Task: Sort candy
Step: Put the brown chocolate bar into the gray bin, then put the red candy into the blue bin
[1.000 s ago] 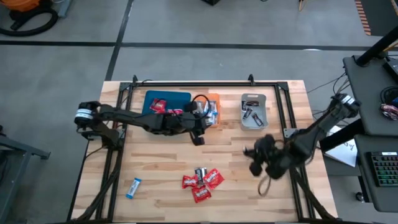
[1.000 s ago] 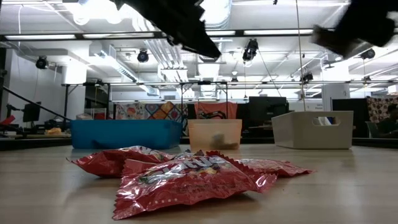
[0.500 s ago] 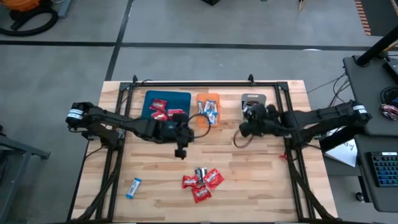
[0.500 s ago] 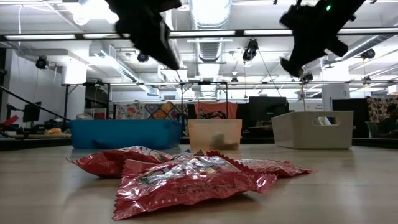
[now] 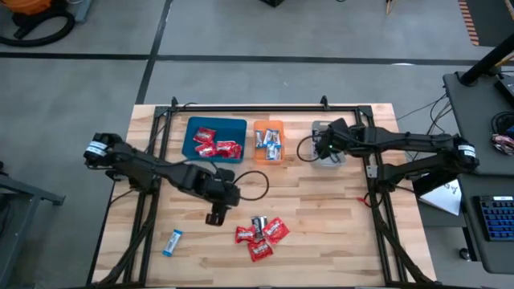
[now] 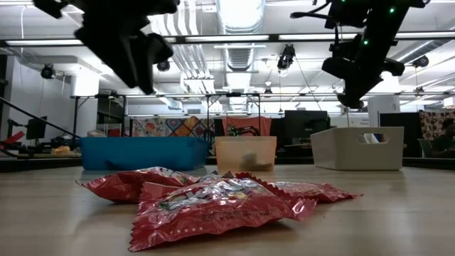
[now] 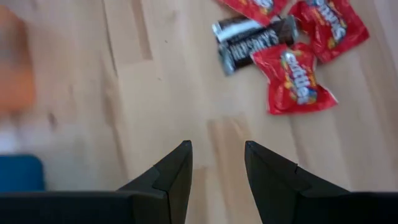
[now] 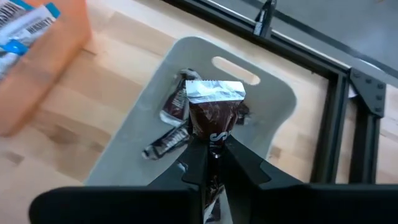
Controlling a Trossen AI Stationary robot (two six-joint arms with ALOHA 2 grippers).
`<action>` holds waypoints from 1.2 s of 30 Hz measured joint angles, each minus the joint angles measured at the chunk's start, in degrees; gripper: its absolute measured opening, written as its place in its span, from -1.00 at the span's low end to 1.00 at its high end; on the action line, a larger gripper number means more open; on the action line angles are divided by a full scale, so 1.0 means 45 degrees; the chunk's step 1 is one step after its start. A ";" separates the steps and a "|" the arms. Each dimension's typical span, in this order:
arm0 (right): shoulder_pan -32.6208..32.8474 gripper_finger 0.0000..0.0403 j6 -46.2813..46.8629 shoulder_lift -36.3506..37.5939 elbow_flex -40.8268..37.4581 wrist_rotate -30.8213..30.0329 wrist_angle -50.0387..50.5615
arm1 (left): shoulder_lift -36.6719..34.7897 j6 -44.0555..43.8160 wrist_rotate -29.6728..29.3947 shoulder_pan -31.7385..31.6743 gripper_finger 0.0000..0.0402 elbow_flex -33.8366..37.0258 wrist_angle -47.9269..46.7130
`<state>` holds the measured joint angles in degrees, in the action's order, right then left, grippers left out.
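High view: I see the right gripper [image 5: 320,147] over the grey tray [image 5: 328,158] at the far right of the row of three trays. In the right wrist view its fingers [image 8: 196,163] are closed tight on a dark brown candy [image 8: 213,118], which stands up from the fingertips above the tray [image 8: 280,102]. Some other dark candies [image 8: 169,124] lie already inside this tray.

The left gripper [image 5: 215,218] is over the bare wood of the table [image 5: 321,225], just to the left of the loose pile near the front edge. In the left wrist view its fingers [image 7: 173,172] are apart with a clear gap between them, and I see nothing held there. Beyond them lie red candies [image 7: 297,77] and one dark wrapped bar [image 7: 252,42], touching each other.

In the high view the pile of red candies [image 5: 261,235] with a dark one [image 5: 259,222] sits near the front middle of the table. One blue-and-white candy [image 5: 173,242] lies alone, well apart at the front left. The blue tray [image 5: 196,128] holds red candies [image 5: 215,145], and the orange tray [image 5: 269,127] beside it holds blue-and-white ones [image 5: 270,144].

In the low view the red wrappers [image 6: 213,201] fill the foreground, and the three trays stand in a row behind.
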<state>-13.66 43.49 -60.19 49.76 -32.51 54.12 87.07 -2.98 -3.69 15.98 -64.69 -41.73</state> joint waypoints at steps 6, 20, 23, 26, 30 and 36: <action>-0.0308 -0.73 -0.0239 -0.0007 -0.0040 -0.0005 -0.0014 | 0.0000 -0.2200 0.0050 0.0655 -0.35 0.0434 0.0141; -0.0308 -0.25 -0.0496 -0.0007 -0.0069 -0.0102 -0.0102 | 0.0470 -0.4769 -0.0136 0.1783 -0.35 0.0721 0.1536; -0.0308 -0.22 -0.0497 -0.0007 -0.0069 -0.0105 -0.0144 | 0.0860 -0.5197 -0.0346 0.1935 -0.35 0.0719 0.1882; -0.0308 -0.22 -0.0651 -0.0007 -0.0069 -0.0117 -0.0238 | 0.1294 -0.5345 -0.0402 0.2085 -0.35 0.0719 0.2471; -0.0308 -0.23 -0.0896 -0.0007 -0.0069 -0.0121 -0.0529 | 0.1983 -0.5220 -0.0396 0.2218 -0.35 0.0721 0.3855; -0.0303 -0.23 -0.1240 -0.0007 -0.0069 -0.0107 -0.0576 | 0.2616 -0.5425 -0.0392 0.2333 -0.28 0.0724 0.4637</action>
<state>-15.03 37.91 -60.23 49.45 -32.99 51.53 98.84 -27.40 -5.45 26.48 -61.43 -20.86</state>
